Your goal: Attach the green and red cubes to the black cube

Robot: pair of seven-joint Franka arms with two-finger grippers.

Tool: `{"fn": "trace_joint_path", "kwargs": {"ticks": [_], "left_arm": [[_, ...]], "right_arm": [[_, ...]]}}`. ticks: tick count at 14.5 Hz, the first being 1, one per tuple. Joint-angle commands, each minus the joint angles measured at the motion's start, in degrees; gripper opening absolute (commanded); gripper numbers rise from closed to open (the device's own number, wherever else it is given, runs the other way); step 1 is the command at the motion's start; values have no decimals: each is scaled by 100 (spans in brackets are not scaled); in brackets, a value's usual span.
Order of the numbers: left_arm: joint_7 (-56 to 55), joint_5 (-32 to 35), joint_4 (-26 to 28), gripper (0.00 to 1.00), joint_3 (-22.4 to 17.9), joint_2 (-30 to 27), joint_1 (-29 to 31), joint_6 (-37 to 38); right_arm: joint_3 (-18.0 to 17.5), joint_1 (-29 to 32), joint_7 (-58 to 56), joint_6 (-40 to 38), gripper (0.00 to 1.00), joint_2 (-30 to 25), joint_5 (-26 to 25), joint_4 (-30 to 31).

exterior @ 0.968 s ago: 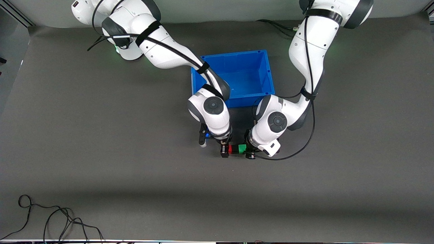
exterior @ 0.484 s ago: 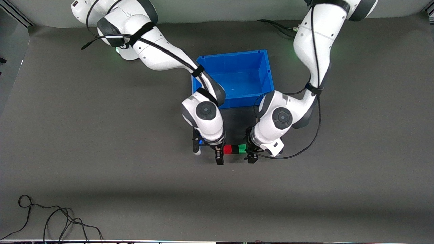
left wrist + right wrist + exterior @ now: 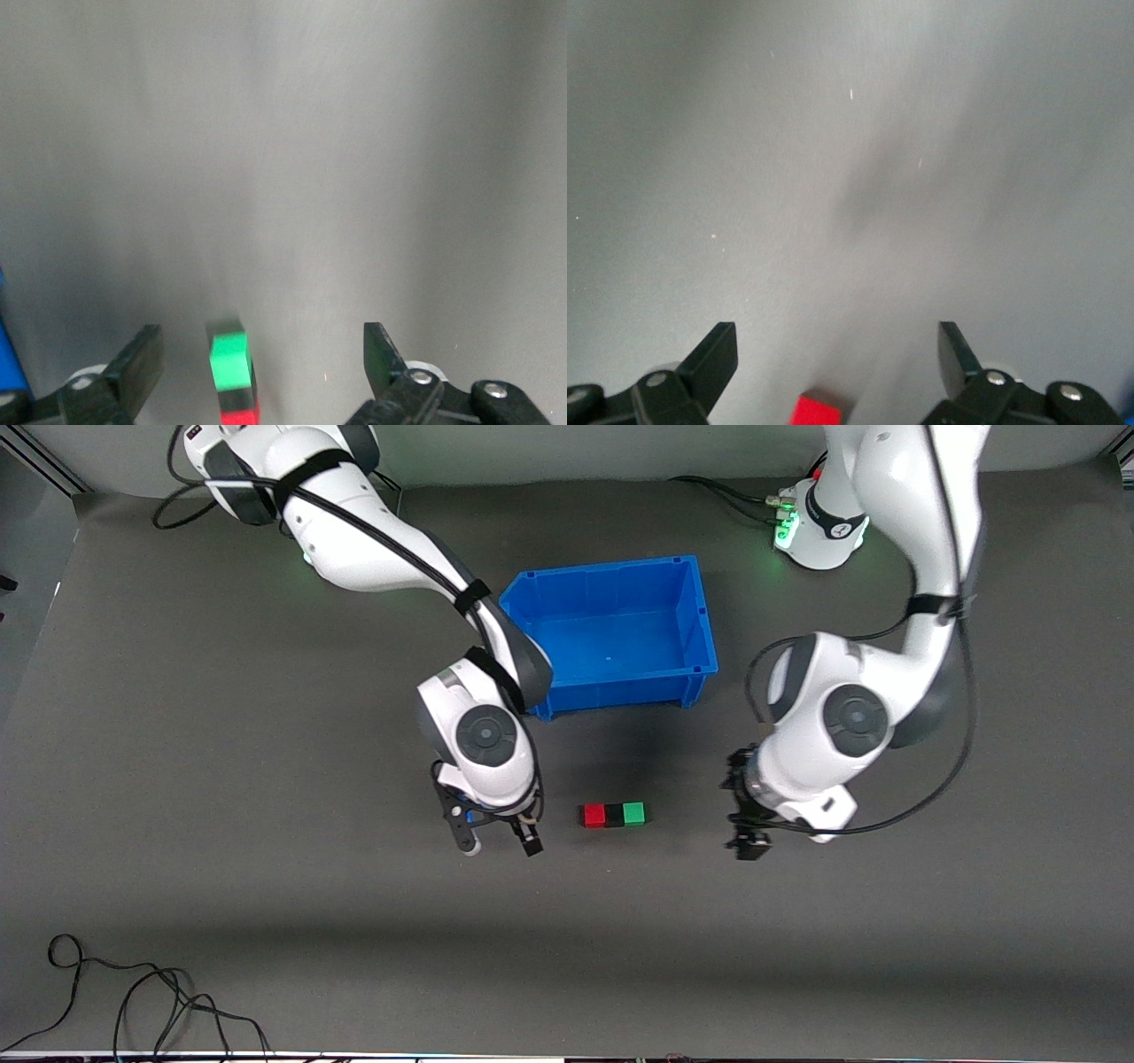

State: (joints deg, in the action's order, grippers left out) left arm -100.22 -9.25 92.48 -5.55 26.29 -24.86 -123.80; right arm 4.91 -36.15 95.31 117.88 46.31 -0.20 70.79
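The red cube (image 3: 594, 815), the black cube (image 3: 614, 815) and the green cube (image 3: 633, 813) lie joined in one row on the grey mat, black in the middle. My right gripper (image 3: 498, 845) hangs open over the mat beside the red end, apart from it. Over the mat off the green end, my left gripper (image 3: 744, 824) is open and holds nothing. The left wrist view shows the green cube (image 3: 230, 360), then black (image 3: 237, 400) and red (image 3: 239, 418), between the open left gripper (image 3: 263, 354). In the right wrist view only the red cube (image 3: 817, 412) shows, at the open right gripper (image 3: 837, 350).
A blue bin (image 3: 611, 576) stands on the mat farther from the front camera than the cube row, between the two arms. A black cable (image 3: 133, 992) lies coiled near the front edge at the right arm's end.
Both grippers opened, let go of the cube row and drew apart from it, each toward its own arm's end. The three cubes stayed joined on the mat.
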Motion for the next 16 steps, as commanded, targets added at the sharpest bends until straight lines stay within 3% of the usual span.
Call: {"fn": "trace_joint_path", "kwargs": {"ticks": [1, 4, 6, 8, 14, 16], "left_arm": [[1412, 117, 174, 100, -25, -483, 524, 487], [2916, 457, 166, 100, -43, -747, 877, 1260], [3357, 967, 166, 100, -34, -879, 992, 1542], [4164, 995, 165, 100, -34, -950, 1106, 1683], [6827, 934, 174, 100, -25, -1275, 2089, 2333], [7217, 899, 139, 100, -25, -1407, 2161, 2623]], "right_arm": [[10, 301, -1003, -98, 100, -1034, -6, 1005], [10, 652, -1908, -703, 100, -1667, -6, 1253], [10, 846, -2453, -1186, 100, -2115, -6, 1358], [115, 952, -2989, -1530, 100, -2502, -6, 1498], [625, 996, -5009, -1584, 100, -3707, -15, 2351], [556, 1503, -5870, -1593, 100, -4041, -24, 2553]]}}
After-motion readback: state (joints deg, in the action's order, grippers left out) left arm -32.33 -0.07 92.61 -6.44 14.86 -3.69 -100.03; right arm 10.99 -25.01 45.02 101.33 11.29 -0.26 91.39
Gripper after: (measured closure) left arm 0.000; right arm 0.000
